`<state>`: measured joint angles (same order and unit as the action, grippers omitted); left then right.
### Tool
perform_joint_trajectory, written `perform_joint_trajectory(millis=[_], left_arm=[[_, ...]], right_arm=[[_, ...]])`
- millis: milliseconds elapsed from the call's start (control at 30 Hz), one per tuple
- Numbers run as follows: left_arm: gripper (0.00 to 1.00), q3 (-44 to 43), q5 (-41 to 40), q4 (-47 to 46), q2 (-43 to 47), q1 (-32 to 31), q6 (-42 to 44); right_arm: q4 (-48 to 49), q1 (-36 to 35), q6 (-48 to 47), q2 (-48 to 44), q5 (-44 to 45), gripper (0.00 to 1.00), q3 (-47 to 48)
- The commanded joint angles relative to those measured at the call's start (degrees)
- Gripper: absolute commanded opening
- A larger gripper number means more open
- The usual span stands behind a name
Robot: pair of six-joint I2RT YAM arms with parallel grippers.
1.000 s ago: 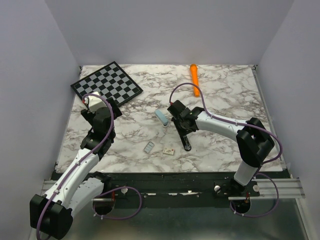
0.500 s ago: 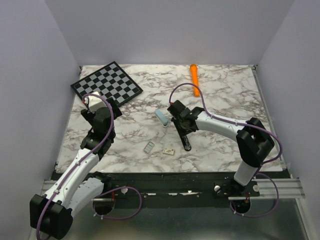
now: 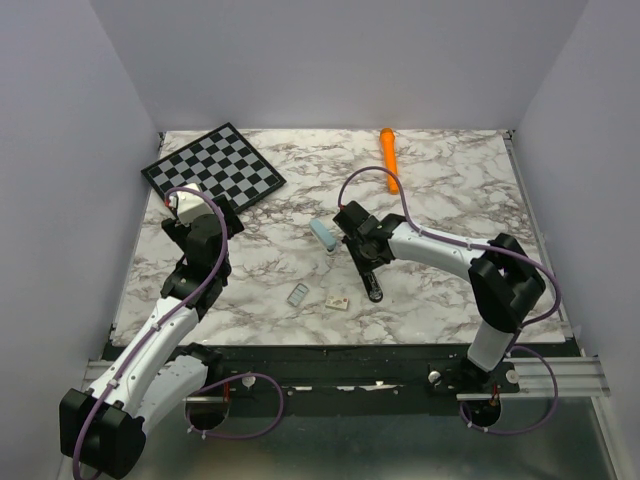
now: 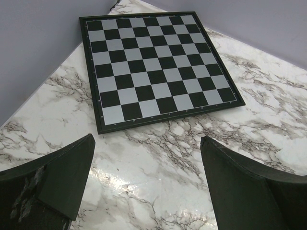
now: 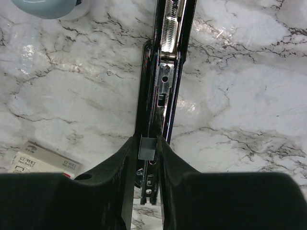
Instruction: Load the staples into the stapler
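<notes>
The stapler point(image 5: 165, 72) is slim and black and lies open on the marble, its metal channel and spring showing; in the top view the stapler point(image 3: 370, 278) points toward the near edge. My right gripper point(image 5: 147, 143) is shut on the staples point(image 5: 147, 147), a small grey block pinched between both fingertips directly over the channel. Whether the block touches the channel I cannot tell. From above, the right gripper point(image 3: 353, 240) covers the stapler's far end. My left gripper point(image 4: 146, 158) stands open and holds nothing, over bare marble near the left side point(image 3: 186, 207).
A chessboard point(image 4: 153, 67) lies just beyond the left gripper, at the back left point(image 3: 212, 165). An orange marker point(image 3: 389, 158) lies at the back. A pale blue little box point(image 3: 322, 235) sits left of the stapler. A small grey rectangle point(image 3: 299, 294) and a tiny white piece point(image 3: 338, 300) lie nearer the front.
The right gripper has stayed in place over the stapler, still pinching the staples. The left arm has not moved.
</notes>
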<state>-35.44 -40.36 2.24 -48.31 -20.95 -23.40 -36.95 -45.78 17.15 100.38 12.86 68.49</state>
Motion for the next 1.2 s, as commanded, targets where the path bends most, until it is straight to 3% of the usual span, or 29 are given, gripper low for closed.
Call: perform_joint_trajectory(millis=[0, 333, 733, 1167], left_arm=[[0.99, -0.1, 0.7, -1.3, 0.9, 0.4, 0.2], [0.99, -0.1, 0.8, -1.4, 0.8, 0.4, 0.3], [0.99, 0.0, 0.8, -1.4, 0.8, 0.4, 0.3], [0.99, -0.2, 0.7, -1.2, 0.2, 0.4, 0.1]], right_arm=[[-1.6, -0.5, 1.3, 1.8, 1.1, 0.31, 2.0], [-2.6, -0.4, 2.3, 2.9, 1.3, 0.30, 2.9], [-2.7, -0.5, 2.5, -0.2, 2.2, 0.21, 2.3], [8.3, -0.5, 1.7, -9.8, 5.5, 0.19, -6.9]])
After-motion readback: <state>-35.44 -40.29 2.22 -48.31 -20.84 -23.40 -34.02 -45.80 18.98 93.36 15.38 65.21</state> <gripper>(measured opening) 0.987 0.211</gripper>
